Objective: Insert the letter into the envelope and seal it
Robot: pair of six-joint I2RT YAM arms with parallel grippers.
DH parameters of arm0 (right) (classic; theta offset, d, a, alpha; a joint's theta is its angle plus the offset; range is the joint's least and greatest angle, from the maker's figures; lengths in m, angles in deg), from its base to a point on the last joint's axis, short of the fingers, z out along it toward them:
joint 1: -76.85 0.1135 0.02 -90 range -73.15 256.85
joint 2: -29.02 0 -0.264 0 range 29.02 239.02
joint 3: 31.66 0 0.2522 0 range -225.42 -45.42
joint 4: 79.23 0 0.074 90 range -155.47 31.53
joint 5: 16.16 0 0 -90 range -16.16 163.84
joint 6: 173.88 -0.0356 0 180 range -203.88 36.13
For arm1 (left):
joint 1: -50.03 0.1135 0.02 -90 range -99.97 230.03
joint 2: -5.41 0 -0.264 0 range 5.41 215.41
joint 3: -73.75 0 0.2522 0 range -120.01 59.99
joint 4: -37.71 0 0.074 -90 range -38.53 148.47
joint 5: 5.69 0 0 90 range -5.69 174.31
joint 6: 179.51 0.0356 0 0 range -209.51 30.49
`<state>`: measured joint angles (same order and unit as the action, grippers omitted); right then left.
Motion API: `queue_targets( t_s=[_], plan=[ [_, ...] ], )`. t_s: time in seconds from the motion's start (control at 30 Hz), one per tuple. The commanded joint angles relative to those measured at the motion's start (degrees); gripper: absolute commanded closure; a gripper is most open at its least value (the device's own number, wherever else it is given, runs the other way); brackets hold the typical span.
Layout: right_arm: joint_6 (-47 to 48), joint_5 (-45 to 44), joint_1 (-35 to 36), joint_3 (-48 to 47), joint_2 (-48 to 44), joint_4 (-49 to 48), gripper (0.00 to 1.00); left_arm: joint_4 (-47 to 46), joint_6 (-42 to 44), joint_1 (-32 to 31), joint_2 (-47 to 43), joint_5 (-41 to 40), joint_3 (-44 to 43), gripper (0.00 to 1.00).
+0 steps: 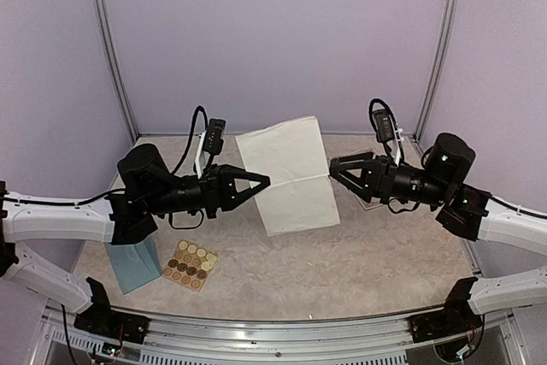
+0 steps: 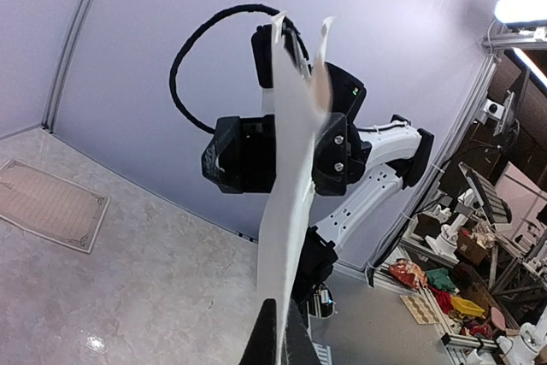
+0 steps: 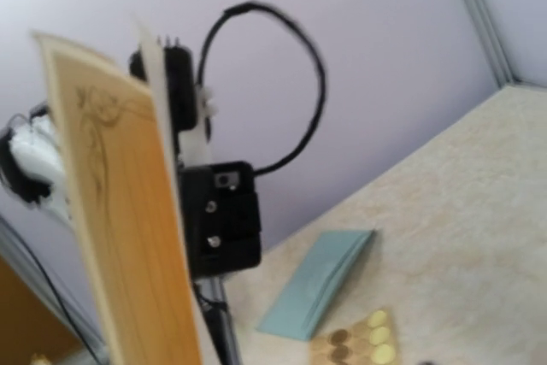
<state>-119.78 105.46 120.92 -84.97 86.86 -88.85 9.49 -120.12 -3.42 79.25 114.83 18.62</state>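
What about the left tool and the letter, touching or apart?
Touching. The left wrist view shows the letter rising straight from between the fingertips of the left tool, which are closed on its edge with no gap on either side.

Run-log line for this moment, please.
letter: midair, one side gripped | left gripper: shut on letter | right gripper: open at letter's edge | envelope: lying beside sticker sheet, unheld

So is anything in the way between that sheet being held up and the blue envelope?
Nothing visible lies on the envelope; the sticker sheet sits beside it. The letter is held in the air by the left claw. Seen from above, only the left arm reaches over the envelope's far end.
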Motion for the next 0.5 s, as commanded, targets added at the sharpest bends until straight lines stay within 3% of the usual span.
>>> queue_targets(
  t_s=[0.0,0.2,0.47],
  plan=[
    [0.2,-2.5,-0.2,2.0,-2.3,-0.8,0.22,-0.7,0.1,-0.3,-3.0,-5.5,0.9,1.0],
    [-0.5,5.8,1.0,3.1,0.6,-4.6,0.11,-0.3,-0.5,-0.3,-3.5,-6.1,0.4,1.0],
    [1.2,6.2,2.4,1.4,5.5,-4.7,0.13,-1.0,-0.8,-0.3,-4.1,-4.7,0.9,1.0]
  ],
)
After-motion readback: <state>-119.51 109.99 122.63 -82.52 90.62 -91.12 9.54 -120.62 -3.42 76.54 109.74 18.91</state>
